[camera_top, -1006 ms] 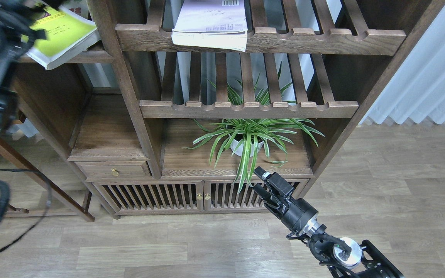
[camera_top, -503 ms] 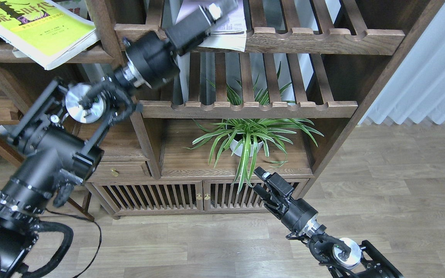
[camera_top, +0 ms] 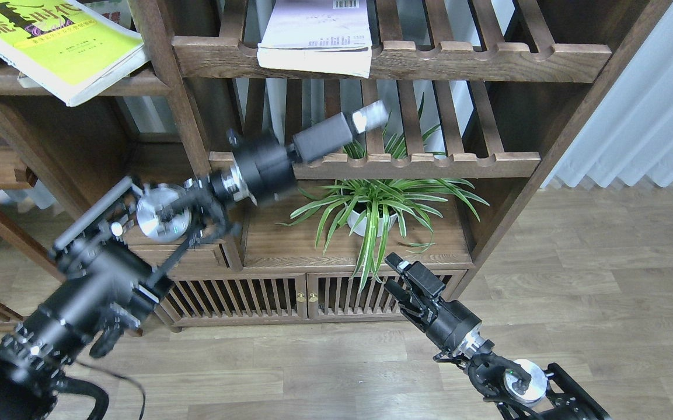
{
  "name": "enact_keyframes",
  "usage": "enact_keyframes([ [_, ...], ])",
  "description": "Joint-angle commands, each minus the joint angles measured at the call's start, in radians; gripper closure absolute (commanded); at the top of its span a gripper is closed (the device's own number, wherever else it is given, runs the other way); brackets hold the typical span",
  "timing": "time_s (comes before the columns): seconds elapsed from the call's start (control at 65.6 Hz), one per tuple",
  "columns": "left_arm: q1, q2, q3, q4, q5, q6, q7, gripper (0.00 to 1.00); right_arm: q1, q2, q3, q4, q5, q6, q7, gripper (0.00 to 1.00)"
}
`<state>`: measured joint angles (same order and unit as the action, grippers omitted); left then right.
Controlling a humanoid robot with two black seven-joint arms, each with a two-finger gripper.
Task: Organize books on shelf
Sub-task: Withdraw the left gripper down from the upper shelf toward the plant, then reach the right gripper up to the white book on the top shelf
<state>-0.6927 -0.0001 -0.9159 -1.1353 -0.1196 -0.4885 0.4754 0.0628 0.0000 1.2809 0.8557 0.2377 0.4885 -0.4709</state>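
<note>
left gripper (camera_top: 371, 115) blurred, finger state unreadable, holds nothing | pale book (camera_top: 316, 35) lies flat on slatted rack up-left of it, page edges toward viewer | yellow-green book (camera_top: 56, 44) tilted at far left | right gripper (camera_top: 397, 274) low, fingers slightly apart, farther

Wood-plank floor (camera_top: 575, 303), pale grey-brown. Dark wooden bookcase (camera_top: 552, 134) stands directly on it. At left, another wooden frame's leg (camera_top: 3, 233) also meets the floor.
</note>
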Motion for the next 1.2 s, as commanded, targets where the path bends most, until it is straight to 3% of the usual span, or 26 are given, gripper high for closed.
enact_keyframes([
  [0.0, 0.143, 0.000, 0.000, 0.000, 0.000, 0.000, 0.003, 0.04, 0.009, 0.000, 0.008, 0.008, 0.000, 0.000, 0.026, 0.05],
  [0.274, 0.444, 0.000, -0.028, 0.014, -0.008, 0.000, -0.001, 0.03, 0.035, 0.000, 0.006, 0.043, 0.003, 0.000, 0.048, 0.05],
  [0.442, 0.555, 0.000, -0.072, 0.035, -0.009, 0.000, -0.012, 0.02, 0.042, 0.000, 0.006, 0.112, 0.003, 0.000, 0.048, 0.06],
  [0.716, 0.607, 0.000, -0.086, 0.135, -0.051, 0.000, -0.034, 0.01, 0.023, 0.000, -0.006, 0.377, 0.008, 0.000, 0.044, 0.06],
  [1.189, 0.633, 0.000, -0.089, 0.149, -0.086, 0.000, -0.034, 0.01, 0.063, -0.005, -0.006, 0.526, 0.009, -0.002, 0.046, 0.07],
])
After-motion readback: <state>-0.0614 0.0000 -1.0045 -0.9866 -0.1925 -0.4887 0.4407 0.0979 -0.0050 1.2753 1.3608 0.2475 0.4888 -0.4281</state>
